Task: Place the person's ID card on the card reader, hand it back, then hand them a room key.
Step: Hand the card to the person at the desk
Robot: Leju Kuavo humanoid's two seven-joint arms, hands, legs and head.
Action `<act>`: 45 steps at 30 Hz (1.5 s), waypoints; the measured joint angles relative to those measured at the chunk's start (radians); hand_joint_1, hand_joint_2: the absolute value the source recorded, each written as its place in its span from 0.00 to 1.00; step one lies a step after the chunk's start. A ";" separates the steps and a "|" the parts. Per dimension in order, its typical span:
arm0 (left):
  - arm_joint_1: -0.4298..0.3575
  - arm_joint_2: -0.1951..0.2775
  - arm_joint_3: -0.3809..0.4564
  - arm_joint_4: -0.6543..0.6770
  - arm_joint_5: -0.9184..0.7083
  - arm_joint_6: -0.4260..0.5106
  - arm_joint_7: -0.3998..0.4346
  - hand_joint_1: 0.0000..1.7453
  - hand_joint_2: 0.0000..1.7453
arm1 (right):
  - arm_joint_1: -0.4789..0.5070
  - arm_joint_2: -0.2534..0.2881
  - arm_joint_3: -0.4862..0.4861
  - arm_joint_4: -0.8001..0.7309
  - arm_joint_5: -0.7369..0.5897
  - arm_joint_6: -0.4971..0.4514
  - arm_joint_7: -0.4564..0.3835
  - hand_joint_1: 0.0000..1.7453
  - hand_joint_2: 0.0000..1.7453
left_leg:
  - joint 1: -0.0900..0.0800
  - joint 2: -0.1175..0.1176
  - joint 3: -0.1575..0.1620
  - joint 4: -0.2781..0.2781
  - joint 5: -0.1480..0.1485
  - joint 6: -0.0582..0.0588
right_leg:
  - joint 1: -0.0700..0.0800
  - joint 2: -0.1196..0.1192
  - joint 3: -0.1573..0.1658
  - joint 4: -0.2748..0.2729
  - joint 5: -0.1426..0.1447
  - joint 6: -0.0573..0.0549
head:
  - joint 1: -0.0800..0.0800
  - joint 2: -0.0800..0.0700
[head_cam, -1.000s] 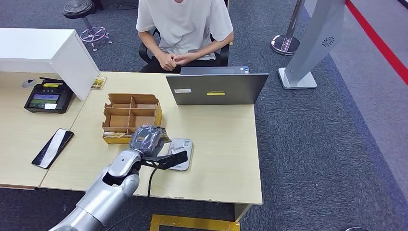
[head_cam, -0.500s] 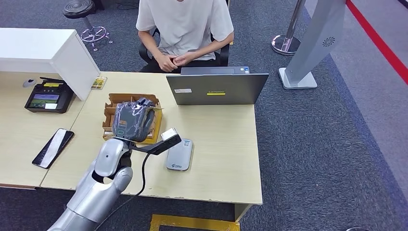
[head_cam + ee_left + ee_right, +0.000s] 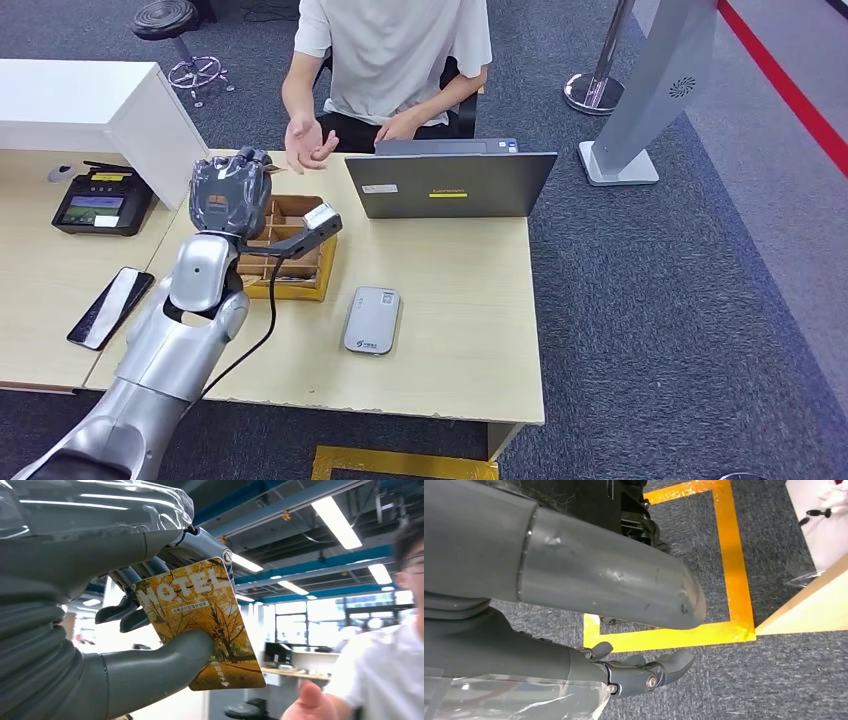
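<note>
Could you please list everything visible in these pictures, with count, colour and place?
Room key card: one, yellow with autumn trees and the word HOTEL, pinched in the left hand.
Card reader: one, grey, on the desk nearest the robot.
Compartment box: one, brown cardboard, beside the reader.
Laptop: one, grey, open, its lid's back toward the robot.
Payment terminal: one, black, on the left desk.
Phone: one, black, near the left desk's front edge.
Desk: light wood.
Stool: one, black, on the carpet.
Person's hand: open, reaching toward the card.
Left hand: raised toward the person.
Right hand: hanging over carpet, fingers apart, holding nothing.
</note>
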 joint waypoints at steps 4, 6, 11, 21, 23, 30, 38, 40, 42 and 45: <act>-0.075 0.014 0.015 0.074 -0.017 -0.014 0.006 1.00 1.00 | -0.002 0.002 0.004 0.001 0.004 0.001 0.003 0.00 0.00 | 0.000 0.000 -0.001 0.000 0.001 0.000 | 0.000 0.000 0.000 0.000 0.000 0.000 | 0.000 0.000; -0.101 0.019 0.017 0.100 -0.019 -0.017 0.006 1.00 1.00 | -0.002 0.003 0.006 0.002 0.004 0.001 0.004 0.00 0.00 | 0.000 0.000 -0.001 0.000 0.000 0.000 | 0.000 0.000 0.000 0.000 0.000 0.000 | 0.000 0.000; -0.129 0.026 0.018 0.131 -0.020 -0.017 0.006 1.00 1.00 | -0.002 0.004 0.010 0.004 0.004 0.001 0.006 0.00 0.00 | 0.000 0.000 -0.001 0.000 0.000 0.001 | 0.000 0.000 0.000 0.000 0.000 0.000 | 0.000 0.000; -0.132 0.032 0.019 0.163 -0.021 -0.017 0.006 1.00 1.00 | -0.002 0.004 0.012 0.004 0.004 0.001 0.006 0.00 0.00 | 0.000 0.001 -0.002 0.000 0.000 0.001 | 0.000 0.001 -0.001 0.000 0.000 0.000 | 0.000 0.000; -0.132 0.032 0.019 0.166 -0.017 -0.017 0.003 0.50 1.00 | -0.002 0.004 0.012 0.004 0.004 0.001 0.006 0.00 0.00 | 0.000 0.001 -0.002 0.000 0.000 0.001 | 0.000 0.001 -0.002 0.000 0.000 0.000 | 0.000 0.000; -0.134 0.030 0.024 0.161 0.031 -0.025 -0.023 0.00 1.00 | -0.002 0.004 0.012 0.004 0.004 0.000 0.006 0.00 0.00 | 0.000 0.000 -0.003 0.000 0.000 0.001 | 0.000 0.001 -0.003 0.000 0.000 0.000 | 0.000 0.000; -0.132 0.018 0.024 0.105 0.052 -0.018 -0.044 0.00 1.00 | -0.002 0.004 0.012 0.004 0.006 0.000 0.006 0.00 0.00 | 0.000 0.000 -0.003 0.000 0.000 0.001 | 0.000 0.000 -0.002 0.000 0.000 0.000 | 0.000 0.000; -0.130 0.013 0.024 0.087 0.050 -0.020 -0.051 0.00 1.00 | -0.002 0.004 0.012 0.004 0.007 0.000 0.006 0.00 0.00 | 0.000 0.000 -0.003 0.000 0.000 0.001 | 0.000 0.000 -0.002 0.000 0.001 0.000 | 0.000 0.000; -0.126 0.006 0.024 0.072 0.048 -0.023 -0.053 0.00 1.00 | -0.002 0.004 0.012 0.004 0.007 0.000 0.005 0.00 0.00 | 0.000 0.000 -0.003 0.000 0.000 0.001 | 0.000 0.000 -0.002 0.000 0.001 0.000 | 0.000 0.000; -0.114 -0.004 0.024 0.047 0.056 -0.028 -0.060 0.00 1.00 | -0.001 0.004 0.012 0.004 0.003 -0.003 0.002 0.00 0.00 | 0.000 0.000 -0.003 0.000 0.000 0.001 | 0.000 0.001 -0.002 0.000 0.000 0.000 | 0.000 0.000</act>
